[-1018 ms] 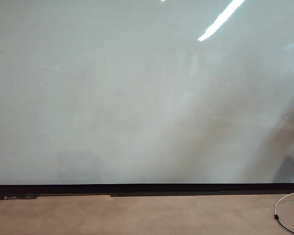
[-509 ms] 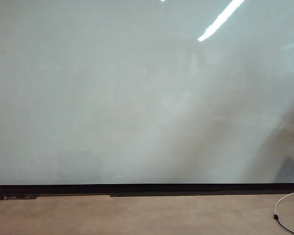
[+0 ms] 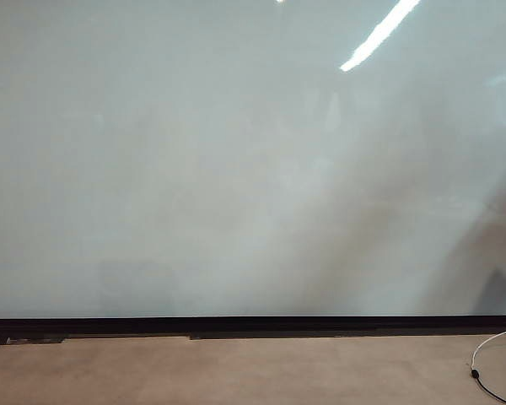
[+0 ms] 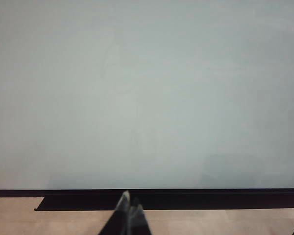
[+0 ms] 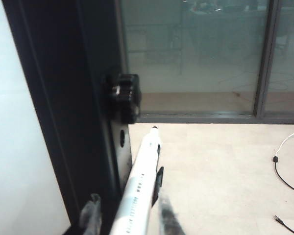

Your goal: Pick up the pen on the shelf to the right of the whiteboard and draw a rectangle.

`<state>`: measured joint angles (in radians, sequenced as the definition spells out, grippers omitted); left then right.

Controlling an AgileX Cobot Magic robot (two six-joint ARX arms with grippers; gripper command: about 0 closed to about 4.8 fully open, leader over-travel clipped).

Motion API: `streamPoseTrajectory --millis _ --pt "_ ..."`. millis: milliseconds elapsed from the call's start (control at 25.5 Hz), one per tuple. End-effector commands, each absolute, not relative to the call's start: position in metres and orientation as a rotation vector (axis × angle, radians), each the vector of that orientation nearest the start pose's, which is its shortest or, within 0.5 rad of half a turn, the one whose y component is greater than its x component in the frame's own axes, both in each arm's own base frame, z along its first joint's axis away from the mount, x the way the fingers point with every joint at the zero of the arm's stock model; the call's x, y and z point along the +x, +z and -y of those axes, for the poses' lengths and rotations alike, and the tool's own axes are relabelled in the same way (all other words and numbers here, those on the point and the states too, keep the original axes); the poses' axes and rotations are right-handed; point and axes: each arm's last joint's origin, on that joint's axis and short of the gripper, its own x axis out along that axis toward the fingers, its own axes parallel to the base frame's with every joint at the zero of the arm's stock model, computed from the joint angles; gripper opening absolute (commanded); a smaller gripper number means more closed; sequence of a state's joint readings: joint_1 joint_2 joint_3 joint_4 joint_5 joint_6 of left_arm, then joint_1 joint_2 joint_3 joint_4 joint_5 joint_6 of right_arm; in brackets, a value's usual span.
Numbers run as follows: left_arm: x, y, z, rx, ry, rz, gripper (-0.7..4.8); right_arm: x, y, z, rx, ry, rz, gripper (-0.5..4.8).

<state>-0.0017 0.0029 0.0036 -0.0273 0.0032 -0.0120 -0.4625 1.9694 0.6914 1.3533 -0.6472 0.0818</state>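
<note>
The whiteboard (image 3: 236, 169) fills the exterior view, blank, with a black bottom edge; neither gripper shows there. In the right wrist view the white pen (image 5: 139, 181), with dark lettering and a black tip, lies along the board's black side frame (image 5: 63, 98) on a small black holder (image 5: 158, 182). My right gripper (image 5: 129, 218) straddles the pen's barrel, one finger (image 5: 91, 215) on each side with gaps showing, so it is open around the pen. My left gripper (image 4: 130, 205) hangs in front of the board's bottom edge, tips together, empty. No rectangle shows on the board.
A black clamp (image 5: 123, 95) sticks out from the side frame just beyond the pen's tip. A white and black cable (image 3: 489, 359) lies on the beige floor at the lower right. Glass panels (image 5: 196, 54) stand behind the frame.
</note>
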Motion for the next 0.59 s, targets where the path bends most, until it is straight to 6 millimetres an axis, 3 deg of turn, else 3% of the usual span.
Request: streamPoseTrajectory --millis 39,588 --pt "0.0975 0.1635 0.0003 -0.008 -0.005 -0.018 -0.04 0.3133 0.1387 0.1366 0.037 0.191 0.07 1.65" --pt "0.0975 0.1635 0.0003 -0.008 -0.005 -0.018 -0.05 0.3138 0.1387 0.1352 0.037 0.199 0.069 1.31"
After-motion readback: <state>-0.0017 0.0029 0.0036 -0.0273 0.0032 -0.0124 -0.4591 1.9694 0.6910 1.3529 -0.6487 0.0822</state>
